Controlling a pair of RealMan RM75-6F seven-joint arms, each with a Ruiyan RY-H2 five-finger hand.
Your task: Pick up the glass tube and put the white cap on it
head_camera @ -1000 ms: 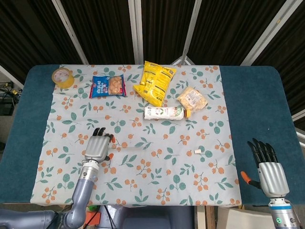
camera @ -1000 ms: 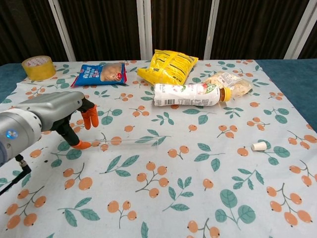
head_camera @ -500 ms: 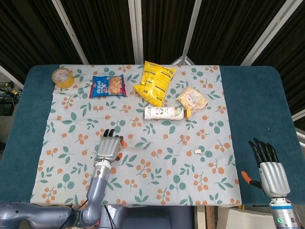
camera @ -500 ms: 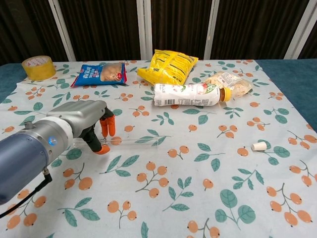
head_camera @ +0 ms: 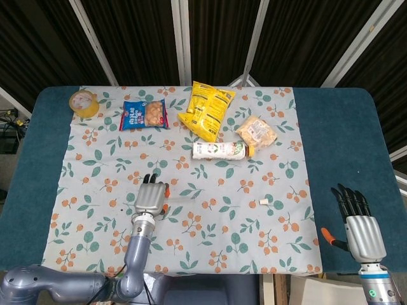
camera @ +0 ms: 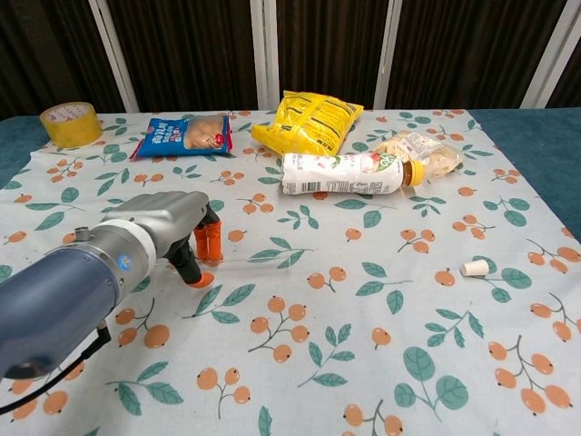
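The glass tube (camera: 259, 261) lies flat on the floral cloth, thin, clear and hard to see; in the head view the tube (head_camera: 181, 197) shows as a faint line. My left hand (camera: 168, 227) hovers over its left end, orange fingertips (camera: 208, 242) bent down behind the tube and the thumb tip on the cloth in front. I cannot tell whether they touch it. From above, the left hand (head_camera: 151, 200) points away from me. The white cap (camera: 474, 268) sits alone at the right, also the cap (head_camera: 262, 203). My right hand (head_camera: 358, 225) is open over the blue table edge, far from both.
A drink bottle (head_camera: 222, 150) lies on its side behind the tube. Further back are a yellow chip bag (head_camera: 205, 109), a blue snack bag (head_camera: 144, 114), a clear snack packet (head_camera: 257, 132) and a yellow tape roll (head_camera: 84, 101) at the far left.
My left hand has moved to the right and down to the tube's left end and curled its fingers down. The right hand, tube and cap have stayed put.
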